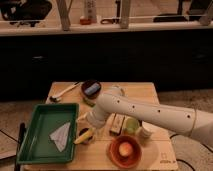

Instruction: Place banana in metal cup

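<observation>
A yellow banana (84,135) lies on the wooden table (145,92), just right of the green tray (48,131). My gripper (86,120) is at the end of the white arm (150,115) that reaches in from the right, and it sits right above the banana's upper end. A metal cup does not show clearly; part of the area behind the arm is hidden.
The green tray holds a white folded paper (61,134). An orange bowl (124,151) with a round fruit stands at the front. A dark bowl (91,88) and a white utensil (64,92) lie at the back left. A green object (131,125) and a dark bar (116,124) sit by the arm.
</observation>
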